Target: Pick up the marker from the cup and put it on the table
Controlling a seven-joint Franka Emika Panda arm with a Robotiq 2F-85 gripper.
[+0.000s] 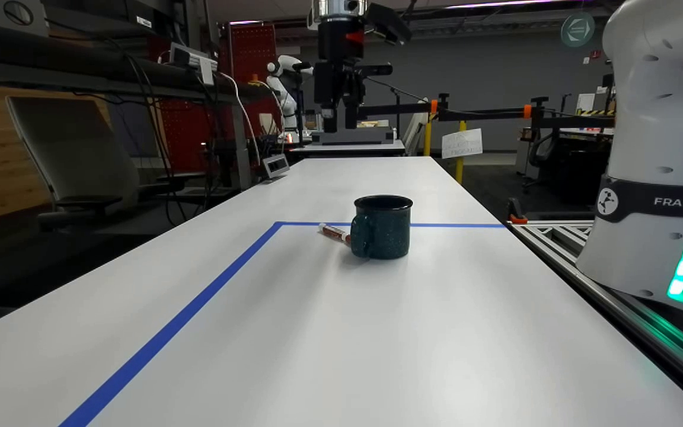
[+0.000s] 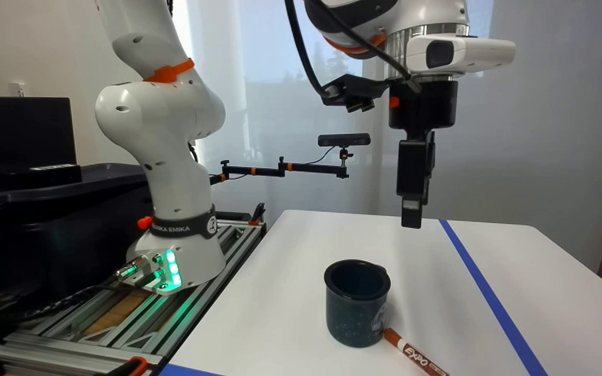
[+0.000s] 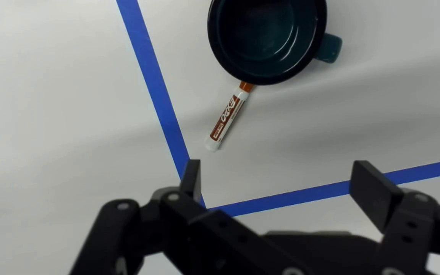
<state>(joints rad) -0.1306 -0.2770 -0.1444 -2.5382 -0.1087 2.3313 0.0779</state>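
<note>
Grabbing the marker (image 3: 228, 116) could make the empty, wide-spread pincer (image 3: 275, 175) bump the cup (image 1: 385, 229), because marker and cup sit so close.

In an exterior view you get a gray back wall (image 1: 448, 71), red perforated panel (image 1: 252, 59), chair (image 1: 74, 148), dark floor (image 1: 484, 184), strip light (image 1: 507, 3) overhead. Also in an exterior view: beige wall (image 2: 19, 42), window (image 2: 264, 47) behind a sheer shade (image 2: 259, 130); maybe trees (image 2: 335, 67) outside, too hazy to tell.

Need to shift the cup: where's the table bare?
In an exterior view, the table is bare up close, between long tape and robot base; also beyond the crossing tape. Crowded: beside the cup, where the marker lies.
</note>
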